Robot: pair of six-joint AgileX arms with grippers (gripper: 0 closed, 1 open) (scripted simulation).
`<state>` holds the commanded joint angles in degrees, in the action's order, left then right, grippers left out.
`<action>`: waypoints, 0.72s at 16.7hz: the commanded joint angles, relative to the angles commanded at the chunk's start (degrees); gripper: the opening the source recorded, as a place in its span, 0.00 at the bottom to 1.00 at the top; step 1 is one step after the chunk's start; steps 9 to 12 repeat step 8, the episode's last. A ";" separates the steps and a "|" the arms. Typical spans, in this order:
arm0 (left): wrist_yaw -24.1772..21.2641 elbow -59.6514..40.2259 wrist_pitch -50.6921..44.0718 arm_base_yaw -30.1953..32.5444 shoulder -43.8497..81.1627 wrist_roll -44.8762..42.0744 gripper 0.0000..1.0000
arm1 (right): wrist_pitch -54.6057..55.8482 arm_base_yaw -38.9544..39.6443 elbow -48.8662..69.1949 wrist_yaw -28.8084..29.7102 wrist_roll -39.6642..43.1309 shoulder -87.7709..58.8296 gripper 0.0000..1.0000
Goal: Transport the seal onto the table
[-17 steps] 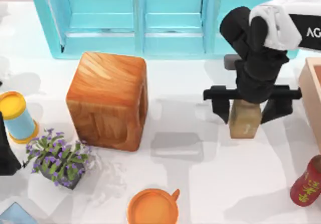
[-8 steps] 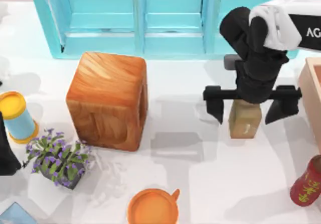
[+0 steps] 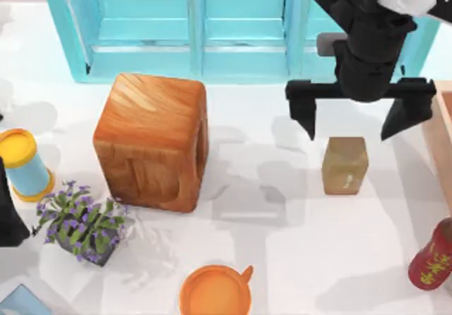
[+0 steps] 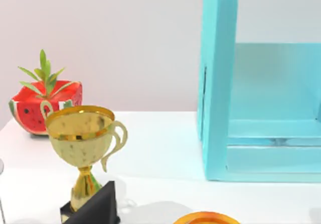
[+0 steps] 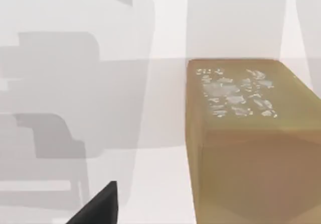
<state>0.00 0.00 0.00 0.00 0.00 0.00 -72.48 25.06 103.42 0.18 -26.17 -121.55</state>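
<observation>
Right claw (image 3: pixel 360 126) spread wide, raised above seal (image 3: pixel 345 164) on table (image 3: pixel 282 258).

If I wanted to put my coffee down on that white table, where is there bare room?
Barest: the table stretch between the wooden cube and the seal, and the patch from the orange cup to the red bottle. Crowded: the left edge, with the yellow-lidded can and flower pot. The open right tool hangs above the seal.

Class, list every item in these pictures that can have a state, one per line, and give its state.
seal: standing free on the table, released.
right tool: open, above and behind the seal.
wooden cube: resting on the table.
orange cup: upright.
red bottle: lying tilted.
trophy: upright.
</observation>
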 joint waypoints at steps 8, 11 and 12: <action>0.00 0.00 0.00 0.00 0.00 0.00 1.00 | -16.72 -0.41 15.43 0.01 0.24 2.03 1.00; 0.00 0.00 0.00 0.00 0.00 0.00 1.00 | -16.72 -0.41 15.43 0.01 0.24 2.03 1.00; 0.00 0.00 0.00 0.00 0.00 0.00 1.00 | -16.72 -0.41 15.43 0.01 0.24 2.03 1.00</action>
